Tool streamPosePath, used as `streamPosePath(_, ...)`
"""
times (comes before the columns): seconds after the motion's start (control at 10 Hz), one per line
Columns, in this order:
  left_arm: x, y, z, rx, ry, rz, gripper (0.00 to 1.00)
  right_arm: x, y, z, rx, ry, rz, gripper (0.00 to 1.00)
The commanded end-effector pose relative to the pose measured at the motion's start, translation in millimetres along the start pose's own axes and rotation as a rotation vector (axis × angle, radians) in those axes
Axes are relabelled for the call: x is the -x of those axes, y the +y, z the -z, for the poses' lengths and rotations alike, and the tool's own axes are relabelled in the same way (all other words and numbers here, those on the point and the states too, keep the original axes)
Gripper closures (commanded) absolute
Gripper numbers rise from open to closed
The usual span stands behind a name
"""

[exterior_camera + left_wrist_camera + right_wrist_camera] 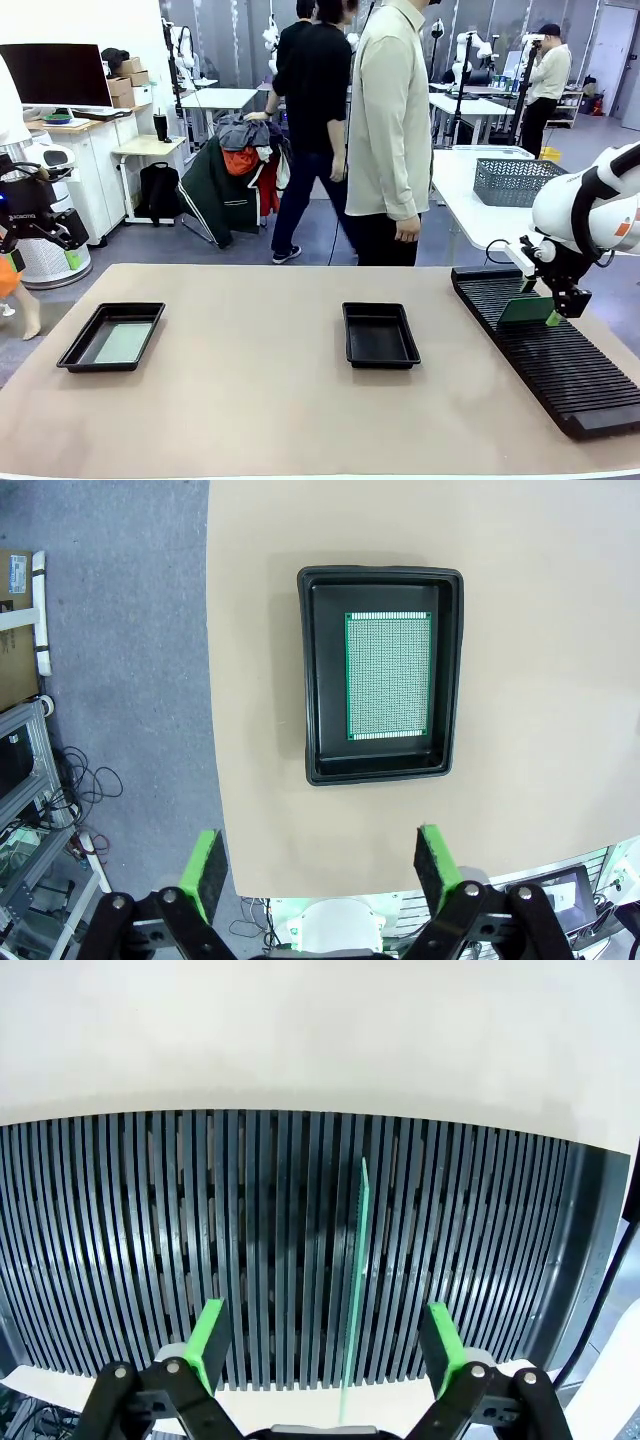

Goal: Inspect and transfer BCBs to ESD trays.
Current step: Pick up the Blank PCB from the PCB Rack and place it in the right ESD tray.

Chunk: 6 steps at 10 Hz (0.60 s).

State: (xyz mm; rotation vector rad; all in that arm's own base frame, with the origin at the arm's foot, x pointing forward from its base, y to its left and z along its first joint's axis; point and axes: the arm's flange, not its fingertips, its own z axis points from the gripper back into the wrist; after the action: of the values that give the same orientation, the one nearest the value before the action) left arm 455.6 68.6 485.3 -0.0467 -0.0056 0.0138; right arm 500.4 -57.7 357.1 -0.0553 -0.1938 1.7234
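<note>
Above rack (150, 1240), right gripper (325, 1325) spread astride upright BCB (357, 1250); not touching

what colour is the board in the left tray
Board: green, fine dot grid; best in left wrist view.

We see a broad, flat beige tabletop (250, 410). Directly on it lie a shallow black rectangular plastic tray (100, 367) near its left edge, a matching second tray (380, 340) at the middle, well apart, and a long black ribbed slotted rack (560, 370) along its right side.
</note>
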Motion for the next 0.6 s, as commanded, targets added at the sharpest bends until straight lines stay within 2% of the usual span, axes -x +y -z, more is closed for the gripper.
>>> streamPosePath(0.0,-0.3,0.5,1.8,0.005,-0.010,-0.003,0.00,0.8,-2.9,0.2,0.016,0.003,-0.004,0.00)
streamPosePath(0.5,-0.3,0.5,1.8,0.005,-0.010,-0.003,0.00,4.2,-3.8,6.9,0.036,0.018,0.012,0.20)
